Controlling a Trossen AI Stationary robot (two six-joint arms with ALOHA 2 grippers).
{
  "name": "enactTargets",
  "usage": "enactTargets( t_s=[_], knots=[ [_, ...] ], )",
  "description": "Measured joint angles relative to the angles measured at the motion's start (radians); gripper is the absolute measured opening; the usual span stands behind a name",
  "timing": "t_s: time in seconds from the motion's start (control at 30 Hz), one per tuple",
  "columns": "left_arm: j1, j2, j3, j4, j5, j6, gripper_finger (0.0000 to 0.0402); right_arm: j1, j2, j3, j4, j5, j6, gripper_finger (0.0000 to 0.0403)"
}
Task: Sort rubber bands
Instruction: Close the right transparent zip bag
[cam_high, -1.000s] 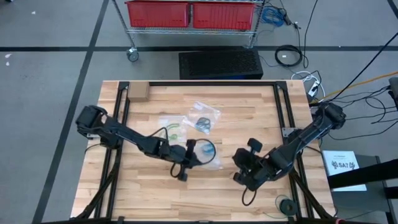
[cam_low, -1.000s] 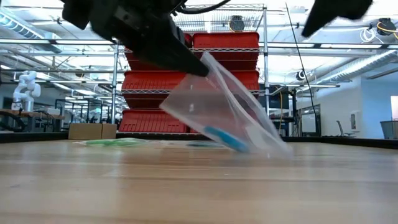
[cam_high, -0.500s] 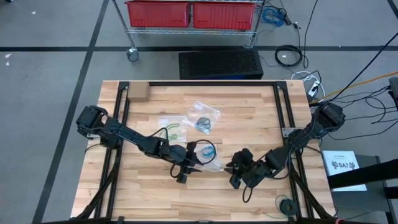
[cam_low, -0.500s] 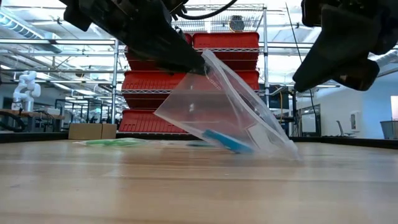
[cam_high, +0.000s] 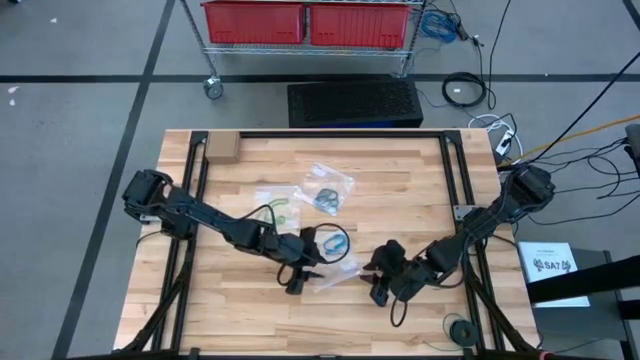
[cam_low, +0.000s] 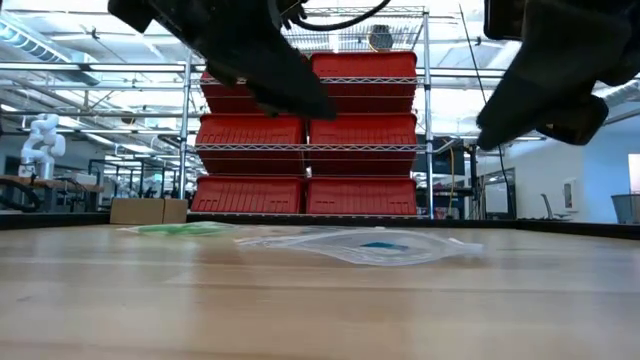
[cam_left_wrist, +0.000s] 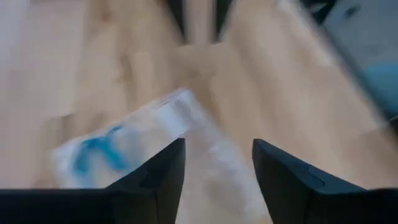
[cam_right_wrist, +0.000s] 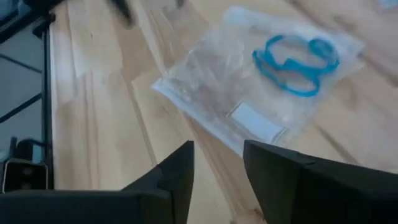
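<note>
Wooden tabletop (cam_high: 400, 200): clear bag (cam_right_wrist: 249, 93) with blue rubber bands (cam_right_wrist: 297, 55) lies flat. Left pincer (cam_left_wrist: 214, 174) and right pincer (cam_right_wrist: 217, 165) both spread, empty. Risk: slick bag may slide when pinched.

The left wrist view is smeared: the bag (cam_left_wrist: 124, 140) and its blue rubber bands (cam_left_wrist: 96, 151) show only as soft streaks. In the low view both arms are cut off at twelve o'clock.

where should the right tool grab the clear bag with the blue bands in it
Take the clear bag by its bare edge nearest the right tool, coming in low from that side: it lies flat on the table, with the blue bands bunched at the far end.
</note>
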Motion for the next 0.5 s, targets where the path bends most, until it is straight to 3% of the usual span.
enactTargets(
  t_s=[0.1, 0.27, 0.37, 0.5],
  knots=[
    [0.044, 0.0, 0.004, -0.1, -0.056, 0.039, 0.0153, -0.011, 0.035, 0.0, -0.021, -0.036, 0.0, 0.0087],
    [0.114, 0.019, -0.013, -0.162, -0.049, 0.054, 0.0065, -0.033, 0.116, 0.0, -0.009, -0.108, 0.004, 0.0009],
    [0.145, 0.045, -0.021, -0.168, -0.01, 0.058, 0.0012, -0.049, 0.164, 0.0, 0.014, -0.18, 0.024, 0.0009],
    [0.155, 0.086, -0.021, -0.168, 0.078, 0.053, 0.0008, -0.07, 0.212, 0.001, 0.049, -0.217, 0.027, 0.0003]
  ],
)
